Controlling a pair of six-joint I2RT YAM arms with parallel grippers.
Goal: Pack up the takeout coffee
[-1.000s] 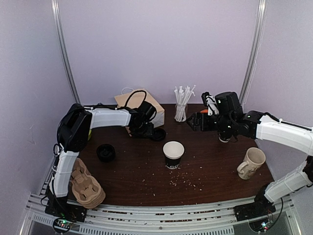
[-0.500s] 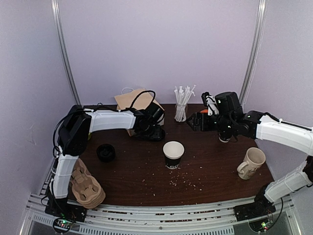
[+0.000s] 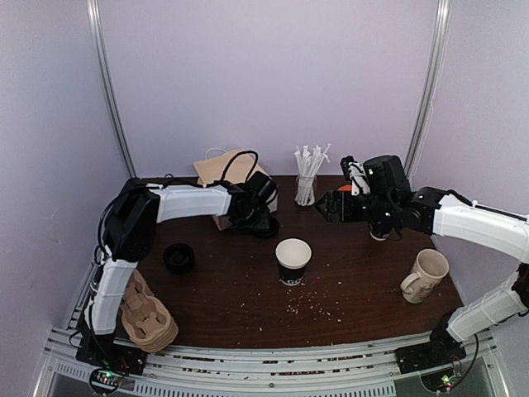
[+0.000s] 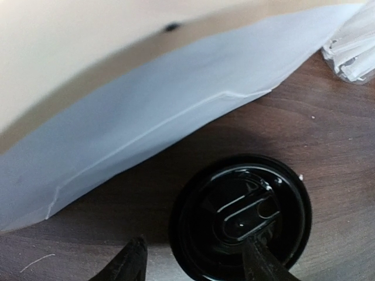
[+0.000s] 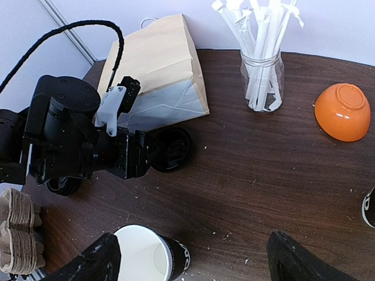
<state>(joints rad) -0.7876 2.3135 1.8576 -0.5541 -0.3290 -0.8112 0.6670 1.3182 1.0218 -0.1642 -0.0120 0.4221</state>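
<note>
One mug (image 3: 423, 275); one bag (image 3: 240, 175); one bowl (image 5: 343, 111)

Blurred, cropped top and left, left wrist view: paper bag (image 4: 146, 129). Cut by right wrist view's bottom edge: lidless black cup (image 5: 146, 257). Unidentifiable at right edge: dark sliver (image 5: 370, 208).

Black lid (image 4: 240, 213) lies flat on dark wooden tabletop (image 4: 328, 134), oval raised marking at centre. Paper bag (image 4: 146, 111) just behind lid: tan face above, pale creased panel below. White wrapped straws (image 4: 351, 52) at upper right corner. Claw (image 4: 193, 257) tips apart at bottom edge, one just outside lid's rim, other over lid's near part.
</note>
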